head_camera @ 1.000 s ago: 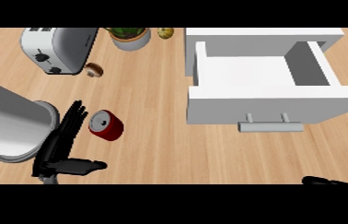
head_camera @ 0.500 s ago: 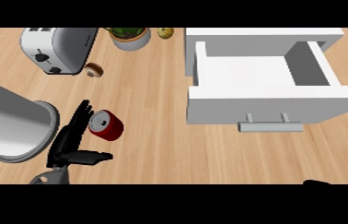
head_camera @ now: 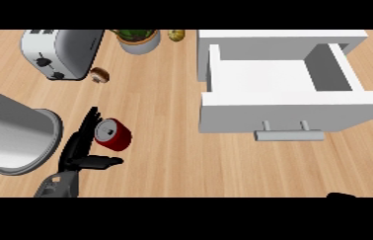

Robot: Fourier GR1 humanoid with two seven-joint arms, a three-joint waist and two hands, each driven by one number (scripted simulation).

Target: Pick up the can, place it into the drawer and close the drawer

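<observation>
The left hand (head_camera: pixel 79 149) had crept closer since the previous half-second, and there it was, right up against the red can (head_camera: pixel 113 134) on the wooden counter (head_camera: pixel 160 110). Its fingers (head_camera: pixel 89 120) were straight and stretched up along the can's left side, the thumb (head_camera: pixel 102 161) poking out below the can, so the hand stood spread around it without being curled on it yet. The can itself had not budged: it stood upright on the counter, silver top facing up, well apart from the white drawer (head_camera: pixel 280 93), which stood pulled open with its handle (head_camera: pixel 289 134) toward us. At the bottom right edge only a dark sliver of the right hand (head_camera: pixel 341 195) showed, too little to tell how its fingers stood. A big metal pot (head_camera: pixel 22 138) sat just left of the reaching hand, and up along the back were the toaster (head_camera: pixel 58 51) and a potted plant (head_camera: pixel 138 39).
</observation>
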